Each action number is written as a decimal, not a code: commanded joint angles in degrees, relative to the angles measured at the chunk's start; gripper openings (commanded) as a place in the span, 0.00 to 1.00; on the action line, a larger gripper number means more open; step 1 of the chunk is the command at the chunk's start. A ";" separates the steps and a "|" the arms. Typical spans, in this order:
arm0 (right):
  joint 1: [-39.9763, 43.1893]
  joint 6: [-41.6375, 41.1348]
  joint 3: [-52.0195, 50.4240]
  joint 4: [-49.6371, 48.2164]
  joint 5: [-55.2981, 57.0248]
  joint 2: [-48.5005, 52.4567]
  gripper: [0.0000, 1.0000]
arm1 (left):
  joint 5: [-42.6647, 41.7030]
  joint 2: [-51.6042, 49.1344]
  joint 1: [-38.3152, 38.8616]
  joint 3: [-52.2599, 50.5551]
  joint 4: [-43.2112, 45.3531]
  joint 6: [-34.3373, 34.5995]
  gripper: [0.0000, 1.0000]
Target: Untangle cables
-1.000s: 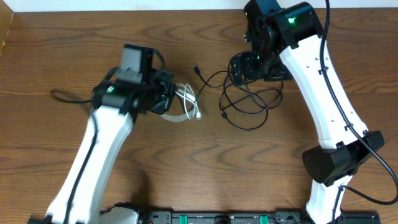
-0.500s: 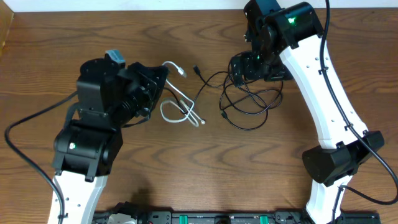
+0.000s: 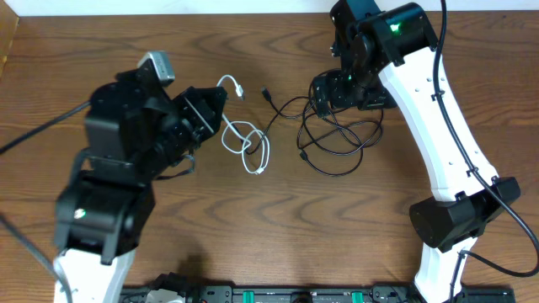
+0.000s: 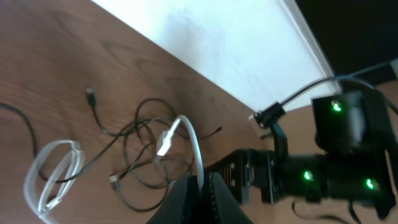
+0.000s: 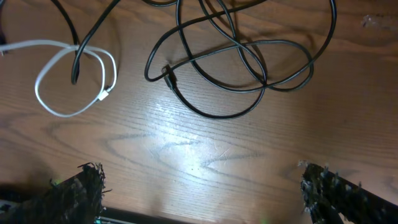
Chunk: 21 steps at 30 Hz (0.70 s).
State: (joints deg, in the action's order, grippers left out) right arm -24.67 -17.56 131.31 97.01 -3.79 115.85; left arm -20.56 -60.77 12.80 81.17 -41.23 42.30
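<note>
My left gripper (image 3: 216,104) is raised over the table, shut on the white cable (image 3: 246,145) near one plug end. In the left wrist view the white cable (image 4: 189,134) arcs up out of the closed fingers (image 4: 214,199) and its other loops lie on the wood at lower left. The tangled black cables (image 3: 337,139) lie to the right, under my right gripper (image 3: 338,91). My right gripper (image 5: 205,196) is open and holds nothing, with the black cables (image 5: 242,74) beyond its fingertips. One black cord end crosses into the white cable (image 5: 68,109) loop.
The wooden table (image 3: 278,227) ends at a white wall along the back edge. My right arm (image 3: 438,126) stands along the right side. A black bar with green lights (image 3: 295,295) runs along the front edge.
My left arm has risen and swung back to the left with the white cable's end, drawing the bunched cable out into a hanging loop. The right arm has not moved.
</note>
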 commanded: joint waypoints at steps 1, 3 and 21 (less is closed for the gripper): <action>-0.55 -0.61 0.15 0.07 0.42 -0.44 0.99 | 4.57 -0.66 -0.24 8.09 -5.18 -8.13 0.08; -0.55 -0.61 0.15 0.07 0.42 -0.44 0.99 | 11.41 -1.62 -0.24 11.39 -10.67 -9.16 0.07; -0.57 -0.61 0.15 0.07 0.42 -0.44 0.99 | 55.49 -10.97 -5.57 13.05 -38.86 16.74 0.08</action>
State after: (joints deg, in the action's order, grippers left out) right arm -24.67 -17.56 131.31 97.01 -3.79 115.85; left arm 30.52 -70.19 9.72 94.00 -79.05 52.60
